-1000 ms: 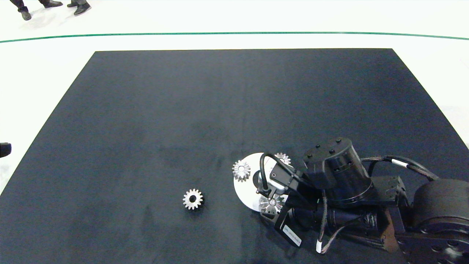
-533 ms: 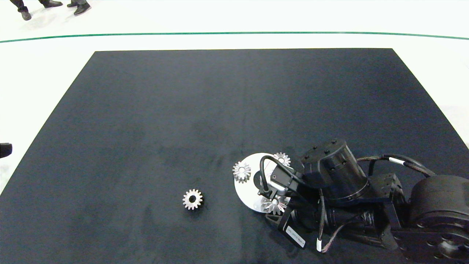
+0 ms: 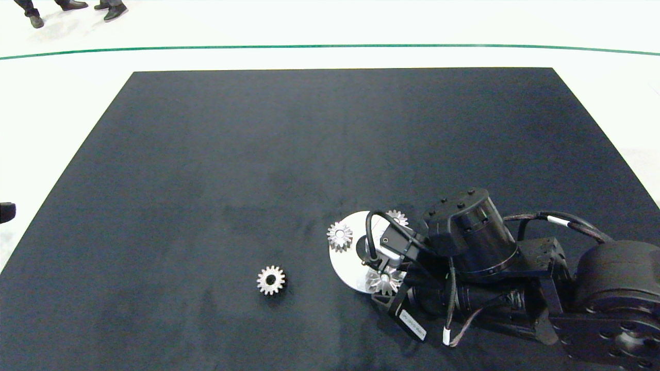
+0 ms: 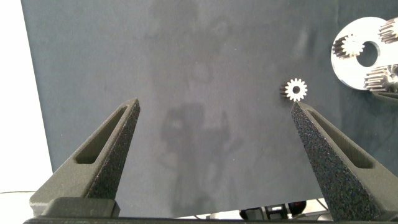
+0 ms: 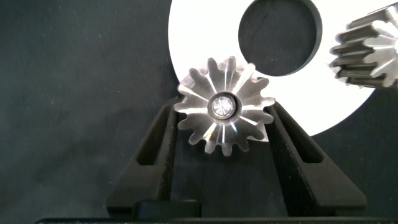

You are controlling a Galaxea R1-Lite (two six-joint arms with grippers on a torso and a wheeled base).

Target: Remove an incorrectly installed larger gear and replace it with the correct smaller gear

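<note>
Our right gripper [image 5: 222, 134] is clamped, it seems, on the larger gear [image 5: 224, 106] at the silver disc's [image 5: 205, 37] near rim, the smaller gear [image 3: 271, 280] lies alone on the table [image 3: 206, 154], and our left gripper [image 4: 214, 152] hangs spread apart.

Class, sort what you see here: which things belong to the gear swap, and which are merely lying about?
Belong to the job:
- larger gear, between the right gripper fingers
- smaller gear, loose on the mat
- round plate

Lying about:
- two other gears on the plate
- left gripper, idle above the mat
- people's shoes
</note>
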